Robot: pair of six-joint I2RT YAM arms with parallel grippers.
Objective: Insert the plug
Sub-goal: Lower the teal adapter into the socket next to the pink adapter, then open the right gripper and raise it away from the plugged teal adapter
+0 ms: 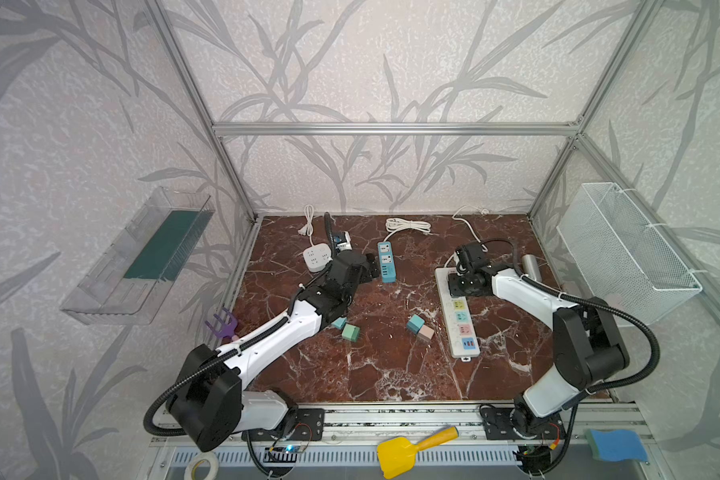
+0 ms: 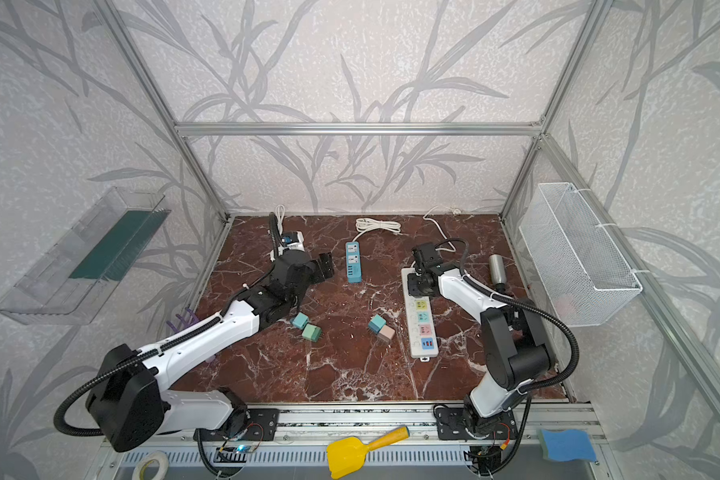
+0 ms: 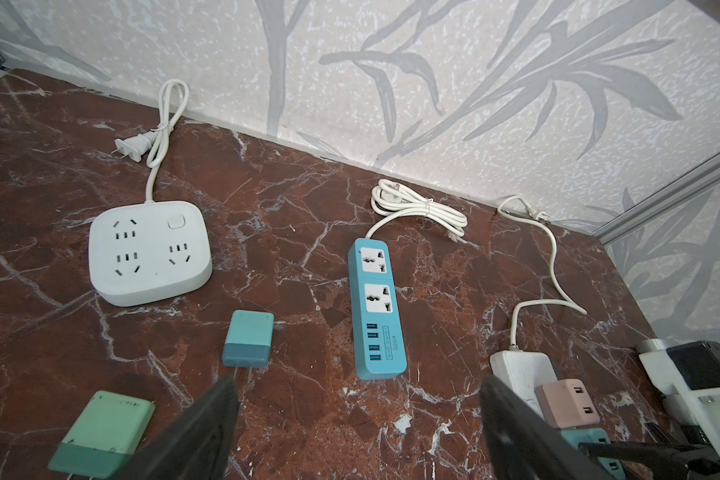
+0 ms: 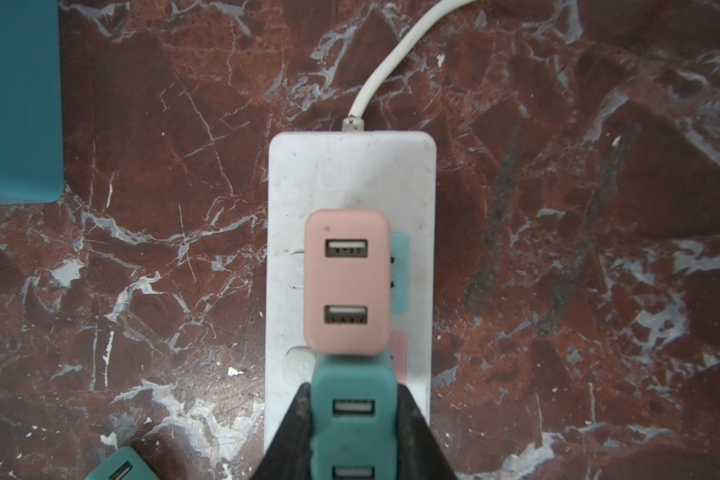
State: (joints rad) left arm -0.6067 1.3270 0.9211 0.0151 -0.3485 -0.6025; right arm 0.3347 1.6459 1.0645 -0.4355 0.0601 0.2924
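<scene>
top views: right pincer (image 1: 466,286) is at the far end of the white strip (image 1: 460,332); left pincer (image 2: 326,266) is near the blue strip (image 2: 353,262). left wrist: left pincer spread above the surface (image 3: 292,232). right wrist: right pincer pinches the teal plug (image 4: 352,382) over the white strip, beside the pink plug (image 4: 347,282).

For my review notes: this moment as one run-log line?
right gripper: shut on teal charger | teal charger: over white power strip, beside pink charger, seating unclear | left gripper: open, empty
</scene>
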